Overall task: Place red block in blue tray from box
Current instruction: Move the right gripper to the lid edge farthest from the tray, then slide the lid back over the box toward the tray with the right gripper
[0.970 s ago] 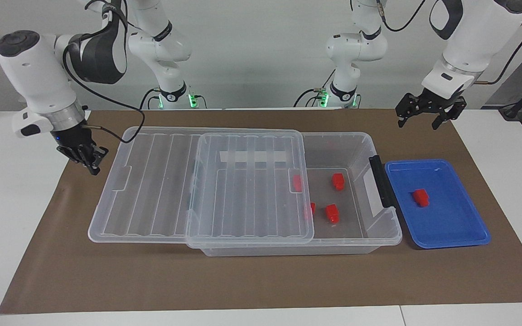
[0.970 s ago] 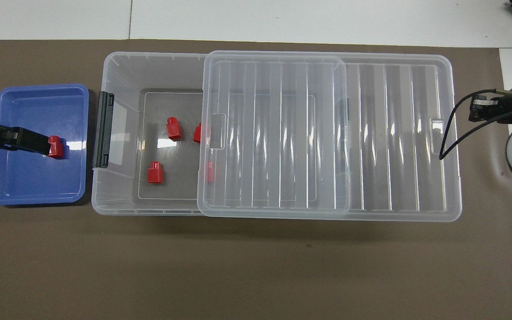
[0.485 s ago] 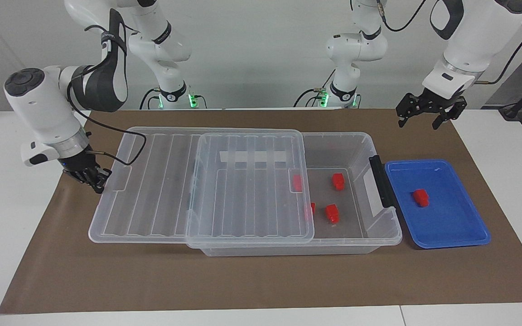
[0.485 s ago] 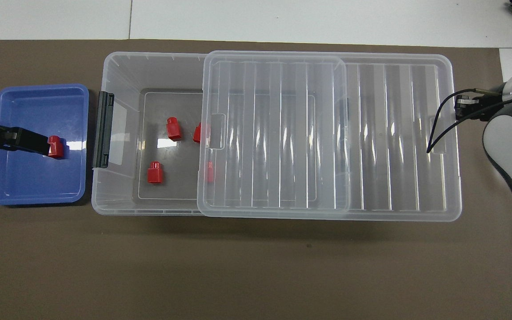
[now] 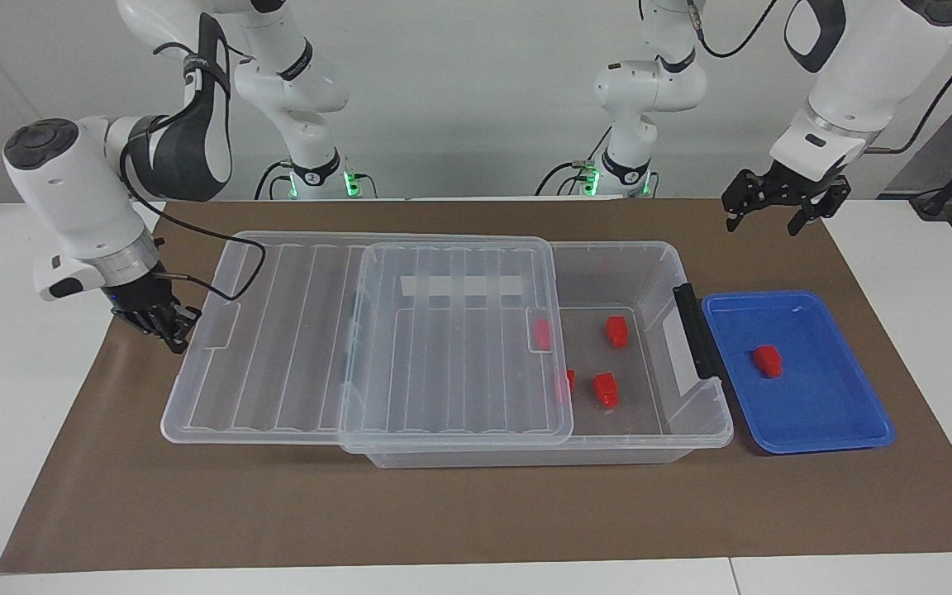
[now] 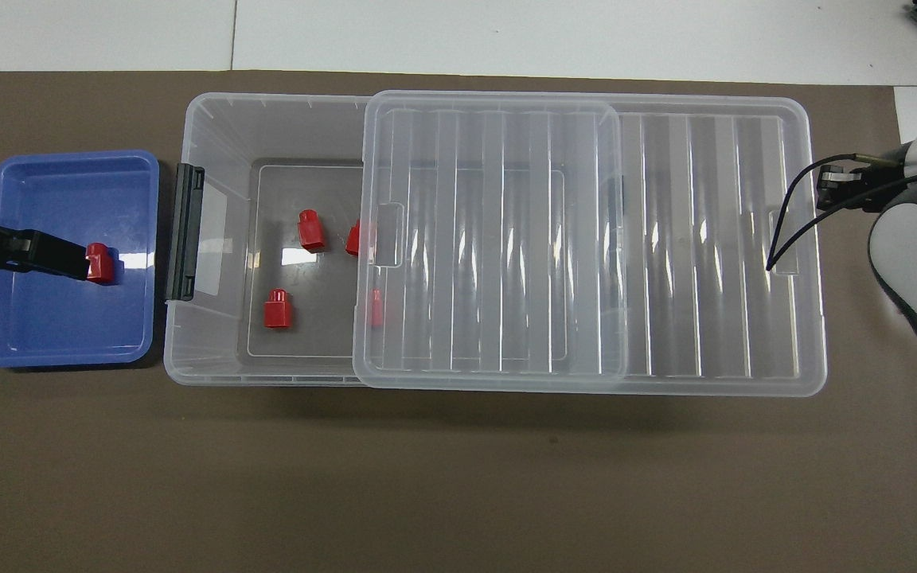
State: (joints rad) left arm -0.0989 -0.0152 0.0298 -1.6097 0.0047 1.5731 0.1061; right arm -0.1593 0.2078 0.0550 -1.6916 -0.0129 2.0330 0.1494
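One red block [image 5: 768, 360] lies in the blue tray [image 5: 840, 430], also seen from overhead [image 6: 99, 263]. The box [image 5: 695, 417] holds two uncovered red blocks [image 5: 616, 330] [image 5: 606, 388] and two more under the lid's edge [image 5: 541, 334]. The clear lid [image 5: 294, 330] is slid toward the right arm's end, leaving the box's tray end uncovered. My left gripper [image 5: 778, 208] is open and empty, raised over the tray. My right gripper [image 5: 164, 324] is low at the lid's outer end.
The black latch [image 5: 695, 330] on the box's end faces the blue tray [image 6: 68, 334]. A brown mat [image 5: 476, 512] covers the table under the box and the tray. White tabletop [image 5: 21, 372] lies past the mat at both ends.
My right gripper has come down and moved in to the lid's outer end. The left gripper has barely moved. Blocks, lid and tray stay where they were.
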